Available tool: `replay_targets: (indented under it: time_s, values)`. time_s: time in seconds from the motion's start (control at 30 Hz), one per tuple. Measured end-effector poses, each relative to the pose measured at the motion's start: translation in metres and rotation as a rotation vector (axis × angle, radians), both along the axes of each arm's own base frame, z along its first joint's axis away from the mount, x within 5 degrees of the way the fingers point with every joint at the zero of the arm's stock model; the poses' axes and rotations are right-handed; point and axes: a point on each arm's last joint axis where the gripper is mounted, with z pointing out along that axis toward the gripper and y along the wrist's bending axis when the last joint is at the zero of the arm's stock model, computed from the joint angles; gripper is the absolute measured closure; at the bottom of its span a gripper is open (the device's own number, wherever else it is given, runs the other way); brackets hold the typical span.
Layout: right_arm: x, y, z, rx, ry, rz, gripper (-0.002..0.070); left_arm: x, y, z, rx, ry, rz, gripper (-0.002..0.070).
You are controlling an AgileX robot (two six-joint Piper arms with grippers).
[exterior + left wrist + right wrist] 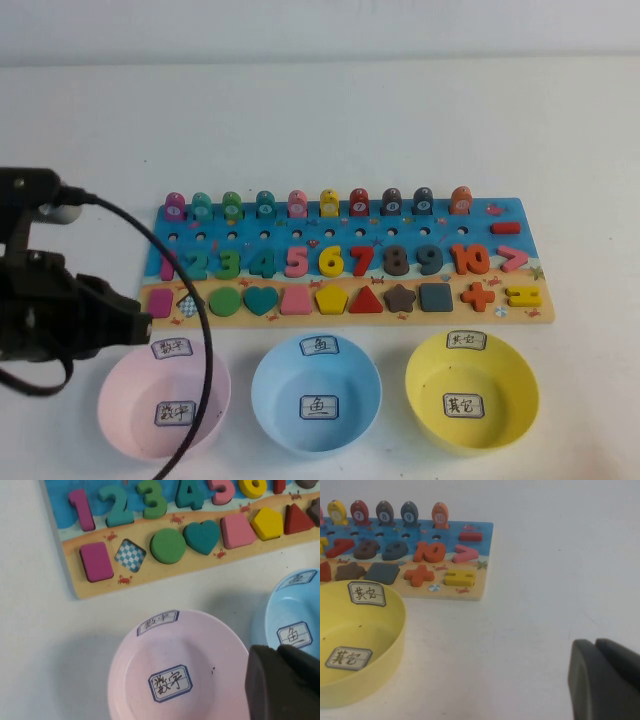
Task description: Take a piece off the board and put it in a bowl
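Observation:
The board lies across the middle of the table with numbers, shapes and a back row of small fish pieces. The magenta-pink piece stands at the far left of that row. The light blue bowl sits in front of the board, in the middle of three bowls; its edge shows in the left wrist view. My left gripper is shut and empty, above the pink bowl's left rim; it also shows in the left wrist view. My right gripper is shut and empty over bare table right of the board, outside the high view.
A pink bowl sits left of the blue one and a yellow bowl right of it. The left arm's black cable loops over the board's left end. The board is close behind the bowls.

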Motion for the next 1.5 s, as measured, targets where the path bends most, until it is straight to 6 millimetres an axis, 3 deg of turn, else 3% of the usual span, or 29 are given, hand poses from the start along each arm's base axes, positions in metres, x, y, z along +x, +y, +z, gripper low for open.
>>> replay_targets:
  time_s: [0.27,0.53,0.83,0.9,1.13,1.5]
  values:
    - [0.000,0.000,0.000,0.000,0.000,0.000,0.0694,0.044,-0.018,0.006,0.030,0.047,-0.015,0.0680]
    - [0.000,0.000,0.000,0.000,0.000,0.000,0.0694,0.101,-0.034,0.014,0.184,0.082,-0.001,0.0680]
    - [0.000,0.000,0.000,0.000,0.000,0.000,0.0694,0.153,-0.044,0.006,0.301,0.091,0.016,0.0672]
    - [0.000,0.000,0.000,0.000,0.000,0.000,0.0694,0.164,-0.047,0.002,0.306,0.099,0.017,0.0641]
    - [0.000,0.000,0.000,0.000,0.001,0.000,0.0694,0.198,-0.047,-0.010,0.348,0.154,0.044,0.0426]
    - [0.000,0.000,0.000,0.000,0.001,0.000,0.0694,0.232,-0.045,-0.031,0.368,0.220,0.094,0.0386]
